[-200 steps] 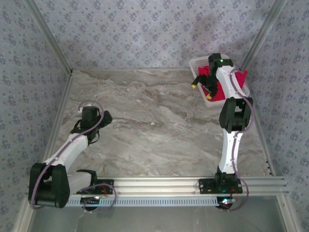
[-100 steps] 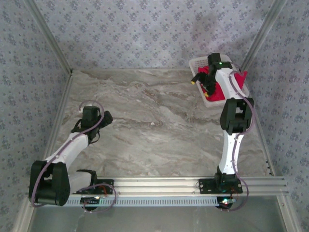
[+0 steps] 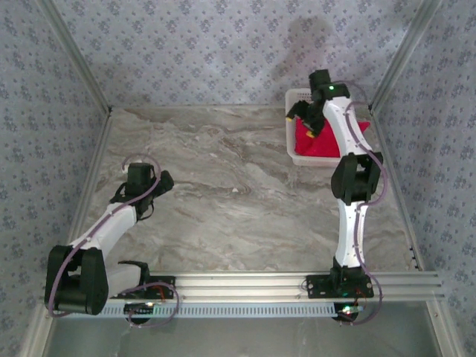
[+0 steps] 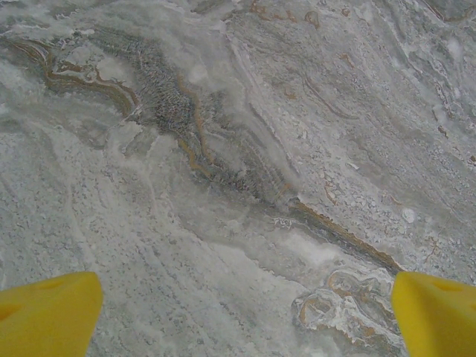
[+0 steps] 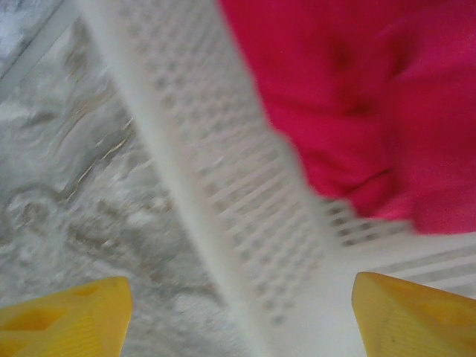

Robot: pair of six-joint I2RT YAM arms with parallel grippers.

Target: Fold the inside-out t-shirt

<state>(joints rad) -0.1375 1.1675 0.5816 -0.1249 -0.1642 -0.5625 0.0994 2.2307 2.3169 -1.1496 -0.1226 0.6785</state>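
Note:
The inside-out t-shirt (image 3: 314, 141) is a bright red bundle lying in a white slotted basket (image 3: 316, 160) at the table's back right. In the right wrist view the t-shirt (image 5: 372, 89) shows crumpled behind the basket's wall (image 5: 245, 216). My right gripper (image 3: 297, 114) hangs over the basket's left rim. It is open (image 5: 238, 320), with the basket wall between its yellow fingertips (image 5: 67, 316) and nothing clamped. My left gripper (image 3: 160, 181) is open (image 4: 242, 316) low over bare marble at the left, far from the t-shirt.
The marble table (image 3: 245, 186) lies between the two arms. Patterned walls with metal posts close it in at the back and sides. An aluminium rail (image 3: 297, 281) runs along the near edge, holding both arm bases.
The right arm swung back and to the left, and the basket with the t-shirt shifted left and turned square to the table. The right jaws narrowed slightly. The left arm stayed still.

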